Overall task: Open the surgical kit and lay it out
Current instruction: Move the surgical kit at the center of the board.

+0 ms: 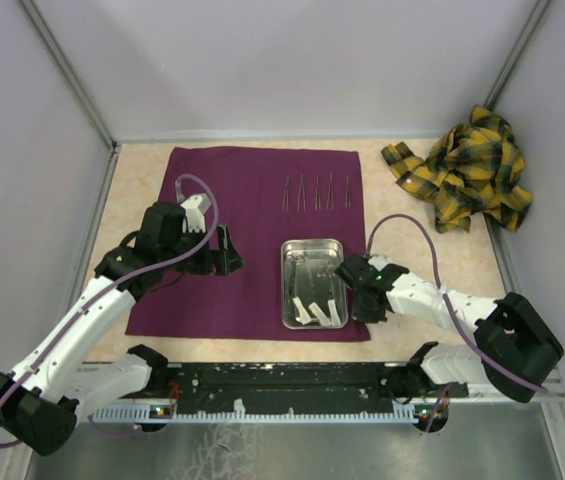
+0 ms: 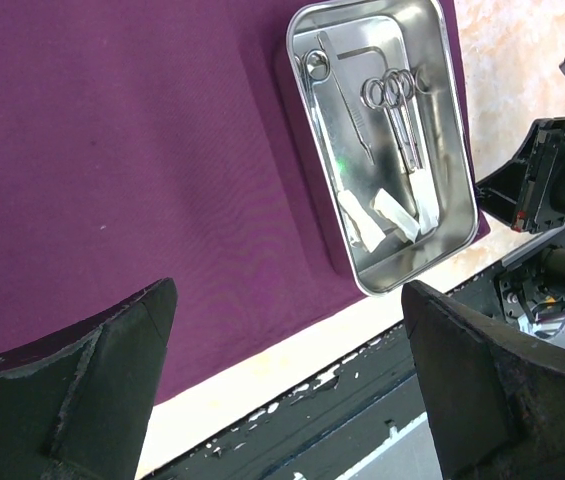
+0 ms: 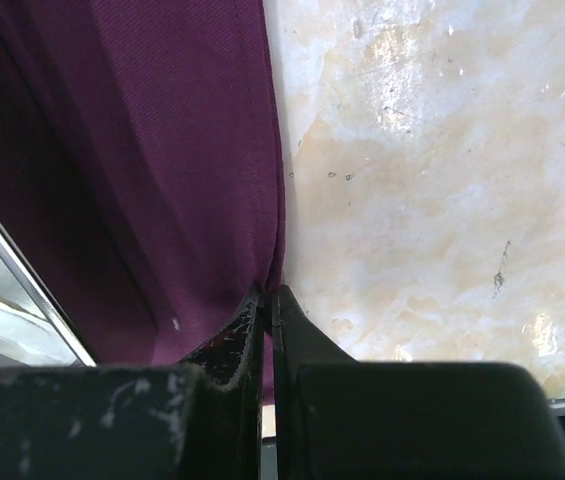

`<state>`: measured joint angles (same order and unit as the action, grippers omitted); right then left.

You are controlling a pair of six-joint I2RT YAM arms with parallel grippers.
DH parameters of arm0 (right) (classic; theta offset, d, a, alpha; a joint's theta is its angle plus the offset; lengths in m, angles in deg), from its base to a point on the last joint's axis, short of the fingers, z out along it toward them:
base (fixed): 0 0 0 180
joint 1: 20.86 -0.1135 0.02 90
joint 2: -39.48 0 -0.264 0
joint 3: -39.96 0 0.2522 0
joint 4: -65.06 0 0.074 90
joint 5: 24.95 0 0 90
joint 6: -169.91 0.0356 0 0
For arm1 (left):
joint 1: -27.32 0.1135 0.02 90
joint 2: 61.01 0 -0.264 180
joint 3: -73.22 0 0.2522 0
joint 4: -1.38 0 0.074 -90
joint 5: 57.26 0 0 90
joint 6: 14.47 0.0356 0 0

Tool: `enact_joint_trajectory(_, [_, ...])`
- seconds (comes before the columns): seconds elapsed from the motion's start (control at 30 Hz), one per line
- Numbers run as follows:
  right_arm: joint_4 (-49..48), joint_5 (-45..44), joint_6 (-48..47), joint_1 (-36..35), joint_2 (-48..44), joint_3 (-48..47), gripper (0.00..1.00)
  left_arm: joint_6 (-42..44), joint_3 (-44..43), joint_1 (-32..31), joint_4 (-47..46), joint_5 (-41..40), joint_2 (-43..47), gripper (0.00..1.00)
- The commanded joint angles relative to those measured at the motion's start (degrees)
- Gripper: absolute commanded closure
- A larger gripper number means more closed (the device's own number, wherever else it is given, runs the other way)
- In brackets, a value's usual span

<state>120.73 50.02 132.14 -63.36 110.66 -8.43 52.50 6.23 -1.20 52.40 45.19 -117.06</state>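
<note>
The right arm is stretched low across the worktop, and the right claw is pinched closed on the right hem of the purple cloth wrap, close to its near corner. The left arm is bent over the wrap's left half, the left claw spread wide above bare cloth, gripping nothing. The steel tray is set on the wrap's near right part, with scissors, forceps and white pieces inside. A row of thin instruments is laid beyond it. Bare worktop is seen right of the hem, up to a crumpled plaid cloth.
</note>
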Motion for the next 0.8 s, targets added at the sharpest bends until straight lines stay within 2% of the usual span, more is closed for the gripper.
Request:
enact_joint_trajectory(0.0, [4.4, -5.5, 2.6, -0.7, 1.3, -0.9, 1.00, 1.1, -1.8, -0.1, -0.8, 1.1, 1.2, 0.00])
enact_joint_trajectory(0.77, [14.0, -13.8, 10.9, -0.6, -1.2, -1.4, 1.00, 2.3, -2.8, -0.1, 0.2, 2.8, 0.5, 0.00])
